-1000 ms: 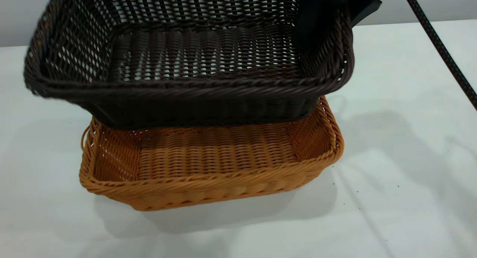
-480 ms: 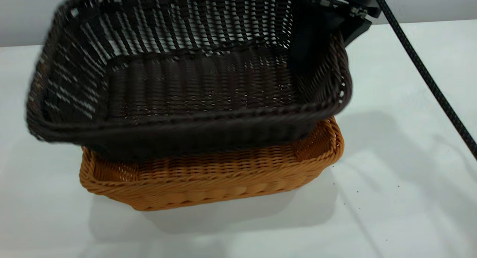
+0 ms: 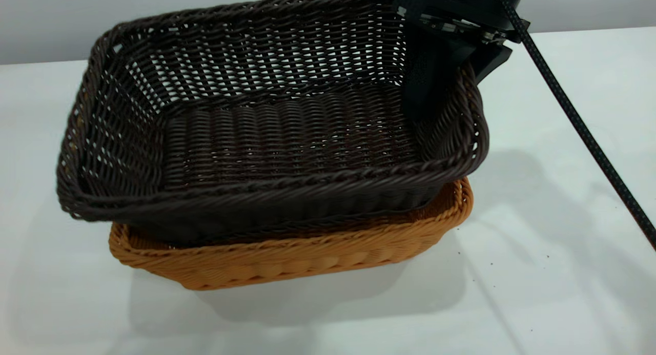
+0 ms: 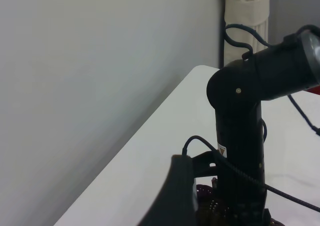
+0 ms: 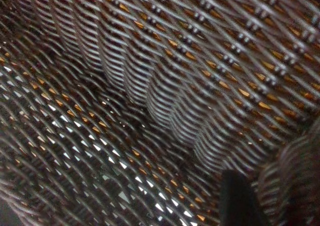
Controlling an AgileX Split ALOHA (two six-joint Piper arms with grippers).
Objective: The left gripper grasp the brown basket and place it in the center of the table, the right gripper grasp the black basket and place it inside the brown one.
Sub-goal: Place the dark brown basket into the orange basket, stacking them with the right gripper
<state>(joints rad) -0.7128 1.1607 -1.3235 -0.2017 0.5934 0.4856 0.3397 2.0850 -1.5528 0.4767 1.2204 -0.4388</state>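
Since a moment ago, the black basket (image 3: 271,134) has come down and now sits partly inside the brown basket (image 3: 287,255). It is not all the way in yet. Its left end sticks out past the brown rim and looks a bit higher, so it is tilted.

The right claw (image 3: 438,76) grips the right wall of the black basket, with one finger inside the wall and one outside. It is clenched on the wicker.

The brown basket rests flat on the white table (image 3: 553,201), near the middle. From the right wrist view, orange shows through the holes in the dark weave (image 5: 150,101), so the two basket floors look close together.

The left claw (image 4: 175,196) is up and off to the side, away from the baskets. I cannot tell if it is open or closed.

To do this step well, I think the right claw should go down slowly. It should also nudge the black basket a little to the right, so the left end slips inside the brown rim. Both rims should line up all around. If it pushes hard while crooked, the brown basket may slide or tip. Only when the black basket sits flat should the claw let go and lift straight up.
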